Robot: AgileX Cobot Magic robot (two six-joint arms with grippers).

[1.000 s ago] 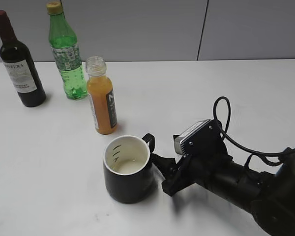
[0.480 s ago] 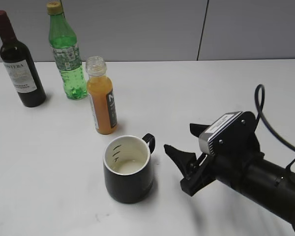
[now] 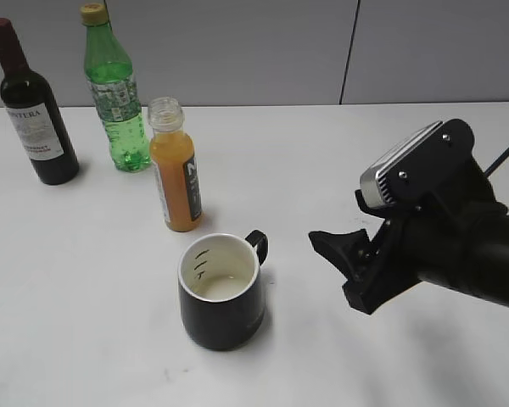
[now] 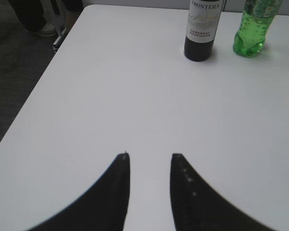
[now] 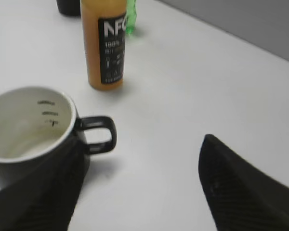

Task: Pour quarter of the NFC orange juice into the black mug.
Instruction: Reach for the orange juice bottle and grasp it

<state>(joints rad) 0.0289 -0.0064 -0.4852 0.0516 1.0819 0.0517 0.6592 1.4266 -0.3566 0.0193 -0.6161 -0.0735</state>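
White tabletop (image 3: 424, 153): right gripper (image 3: 343, 254), released and empty, sits mid-right; approach NFC orange juice (image 3: 176, 174) squarely, grasp mid-label, avoiding black mug (image 3: 222, 292).

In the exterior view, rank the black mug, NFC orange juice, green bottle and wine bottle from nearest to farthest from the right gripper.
From the right gripper:
1. Black mug, just left of it.
2. NFC orange juice, behind the mug.
3. Green bottle, farther back left.
4. Wine bottle, far left.

Bright, even light; soft shadows; wrist views reasonably clear.
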